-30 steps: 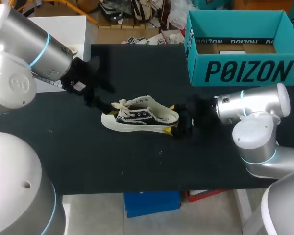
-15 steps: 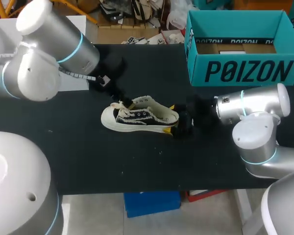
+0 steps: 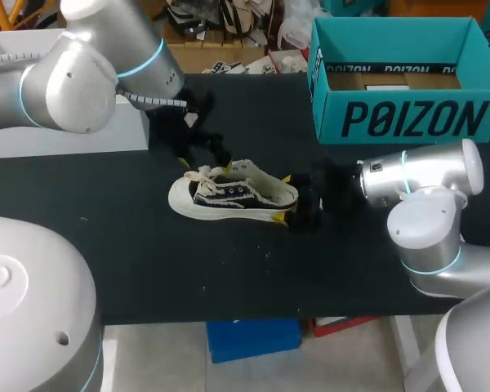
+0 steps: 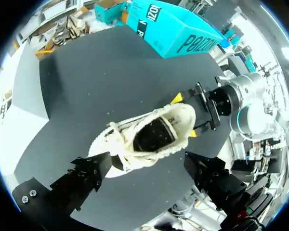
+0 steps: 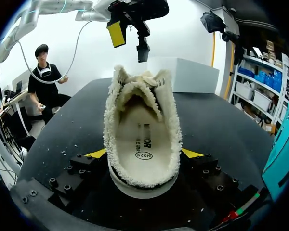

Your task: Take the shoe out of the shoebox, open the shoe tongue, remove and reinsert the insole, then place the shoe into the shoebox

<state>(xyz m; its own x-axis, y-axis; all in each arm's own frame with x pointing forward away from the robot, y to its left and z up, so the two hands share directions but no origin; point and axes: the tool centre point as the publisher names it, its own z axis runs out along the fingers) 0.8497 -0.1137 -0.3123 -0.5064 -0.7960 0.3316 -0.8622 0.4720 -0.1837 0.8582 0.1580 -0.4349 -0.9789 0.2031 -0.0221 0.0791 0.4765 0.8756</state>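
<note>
Flat black matte table top, spans most of frame, left edge to right.

Centre of frame: black-and-cream canvas sneaker, upright on sole directly on table top. Toe toward frame left, heel toward frame right.

Upper right: open teal cardboard shoebox, standing on far part of table top, lid off, well apart from sneaker.

Lower centre: few tiny white specks scattered on black surface, below sneaker.
</note>
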